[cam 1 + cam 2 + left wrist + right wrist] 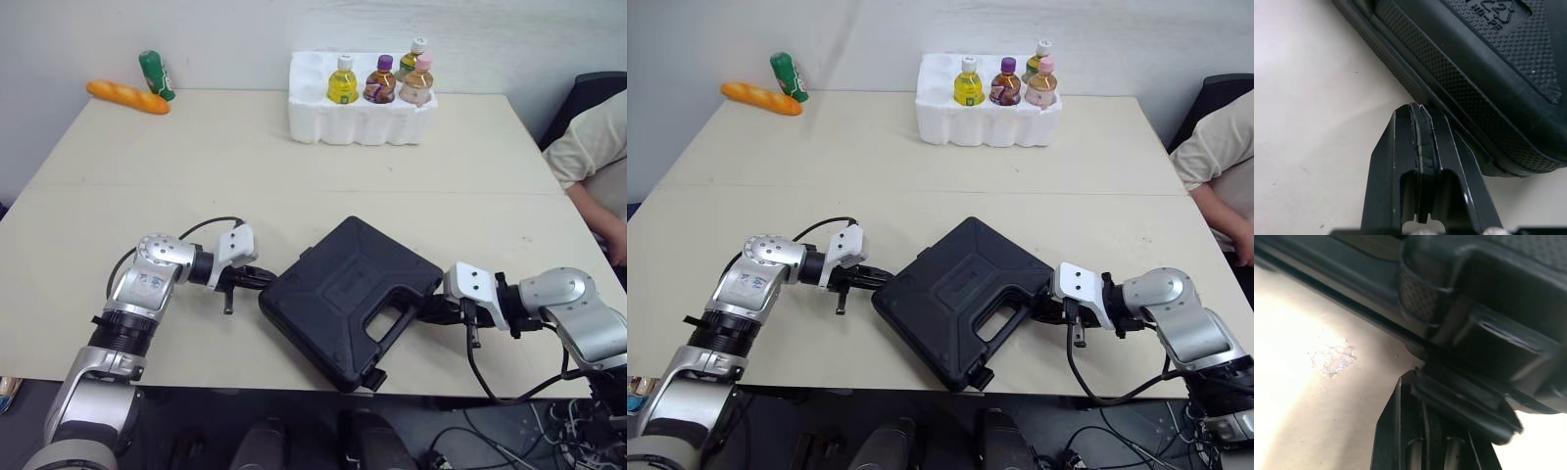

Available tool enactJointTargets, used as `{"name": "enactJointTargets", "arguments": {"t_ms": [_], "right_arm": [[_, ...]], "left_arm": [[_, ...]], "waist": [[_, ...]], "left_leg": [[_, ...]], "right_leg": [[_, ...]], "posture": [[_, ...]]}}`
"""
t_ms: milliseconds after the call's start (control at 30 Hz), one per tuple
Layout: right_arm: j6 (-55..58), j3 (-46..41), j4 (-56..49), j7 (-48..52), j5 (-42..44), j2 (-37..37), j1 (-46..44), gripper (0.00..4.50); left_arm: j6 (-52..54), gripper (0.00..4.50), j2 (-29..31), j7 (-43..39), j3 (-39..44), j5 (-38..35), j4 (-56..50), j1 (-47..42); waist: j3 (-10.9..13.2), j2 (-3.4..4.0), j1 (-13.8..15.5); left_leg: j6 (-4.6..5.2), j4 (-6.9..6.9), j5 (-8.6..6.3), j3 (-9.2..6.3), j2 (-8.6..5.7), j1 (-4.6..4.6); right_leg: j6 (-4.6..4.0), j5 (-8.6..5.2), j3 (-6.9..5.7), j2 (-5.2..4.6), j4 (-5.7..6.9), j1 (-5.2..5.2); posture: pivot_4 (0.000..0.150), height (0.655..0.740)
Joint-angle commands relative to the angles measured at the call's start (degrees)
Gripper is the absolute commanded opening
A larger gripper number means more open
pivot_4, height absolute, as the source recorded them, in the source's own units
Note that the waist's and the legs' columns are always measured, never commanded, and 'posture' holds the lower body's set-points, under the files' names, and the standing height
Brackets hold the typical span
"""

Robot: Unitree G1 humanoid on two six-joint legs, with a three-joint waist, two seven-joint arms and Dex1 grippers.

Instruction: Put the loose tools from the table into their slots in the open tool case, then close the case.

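Your left gripper [265, 279] has its fingers [1400, 161] pressed flat together, holding nothing, with the tips touching the case [338, 284] just ahead of them. The case lies closed on the table [196, 196], directly between your two grippers. Your right gripper [431, 311] also looks closed and empty, its tips against the case's edge right by the handle [407, 333].

Bread loaf [127, 97] and green can [156, 74] at the desk's [245, 166] far left corner; foam box [358, 122] of bottles [342, 80] at its far edge.
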Motion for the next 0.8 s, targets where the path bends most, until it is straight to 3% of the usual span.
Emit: {"name": "enactJointTargets", "arguments": {"t_ms": [33, 167, 300, 567, 800], "right_arm": [[0.88, -4.06, -2.13, -1.37, -0.16, -2.69, 2.21, 0.00], [4.59, -10.75, -6.00, -6.43, 1.51, -3.21, 8.21, 0.00], [9.17, -17.36, -11.35, -11.45, 3.83, -1.42, 14.71, 0.00], [18.35, -22.51, -26.23, -20.05, 8.84, 4.65, 22.57, 0.00], [21.94, -22.51, -30.58, -24.00, 10.28, 5.88, 22.66, 0.00]], "left_arm": [[2.21, 0.02, 0.87, 0.81, 1.03, -1.33, -2.25, -2.07], [11.45, 0.02, -1.51, -0.35, 2.95, -7.82, -4.43, -9.51], [15.66, 0.02, -8.32, 1.24, 0.99, -10.85, -4.72, -16.89], [-0.21, 0.02, -25.29, 5.42, -9.76, -0.98, 17.23, -28.04], [-9.31, 0.02, -31.76, 3.74, -14.15, 4.74, 29.49, -30.97]], "waist": [[0.00, 0.00, 0.18], [0.00, 0.00, 0.30], [-0.02, 0.03, 0.26], [-0.02, 0.03, -0.16], [-0.01, 0.01, -0.25]], "left_leg": [[0.01, 0.01, 0.00, -0.01, 0.00, -0.01], [0.02, 0.05, 0.00, -0.12, 0.00, -0.16], [0.04, 0.11, 0.00, -0.14, -0.01, -0.26], [0.07, 0.24, 0.02, 0.08, -0.07, -0.16], [0.31, 0.08, -0.08, 0.28, -0.06, 0.02]], "right_leg": [[0.00, 0.00, -0.02, 0.00, 0.00, 0.00], [0.00, 0.00, -0.12, -0.01, 0.00, -0.02], [0.09, 0.05, -0.13, -0.01, 0.05, -0.01], [0.18, 0.10, 0.08, 0.11, 0.04, 0.00], [0.19, 0.10, 0.30, 0.16, 0.07, -0.01]], "posture": [[0.150, 0.7367], [0.150, 0.7367], [0.150, 0.7367], [0.150, 0.7367], [0.150, 0.7367]]}}
